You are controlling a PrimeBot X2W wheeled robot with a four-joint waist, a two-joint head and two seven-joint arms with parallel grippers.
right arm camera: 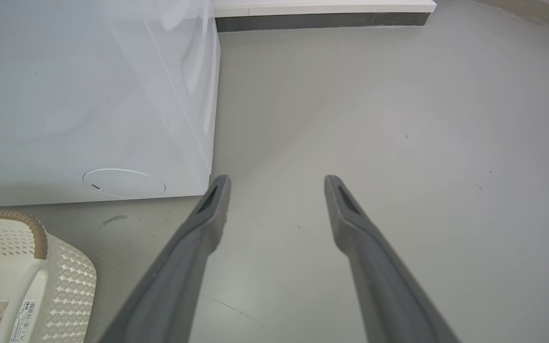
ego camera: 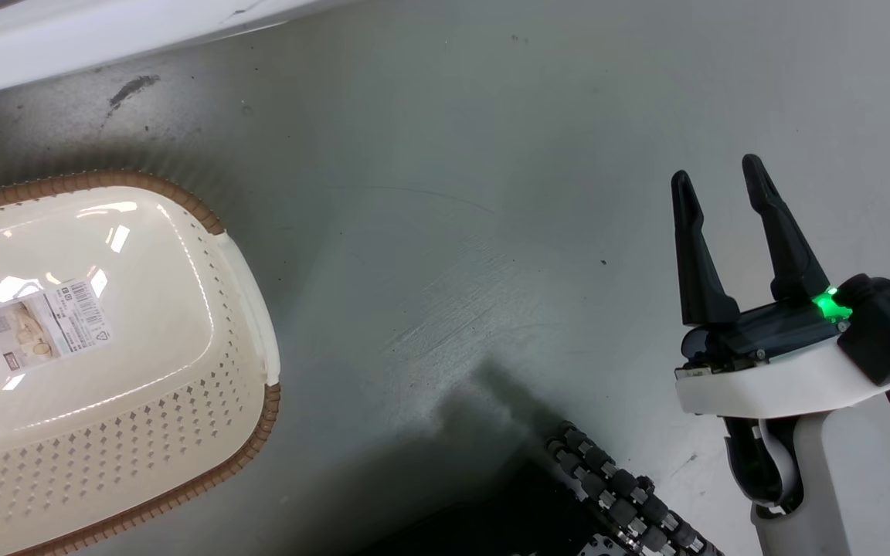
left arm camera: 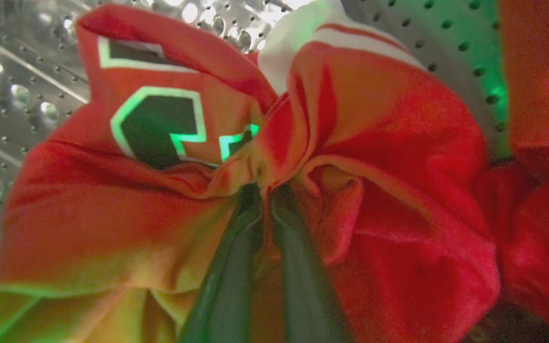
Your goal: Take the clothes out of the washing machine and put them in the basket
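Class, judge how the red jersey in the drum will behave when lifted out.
Probably floppy: the red jersey bunches into folds at the left gripper, so it should drape and trail. Likely light, being thin cloth. It may drag on the plain red garment beside it.

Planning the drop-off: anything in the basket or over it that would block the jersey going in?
Nothing visible. The basket holds only a label on its bottom, and nothing covers its opening. The right pincer hangs open over the floor, off to one side of it.
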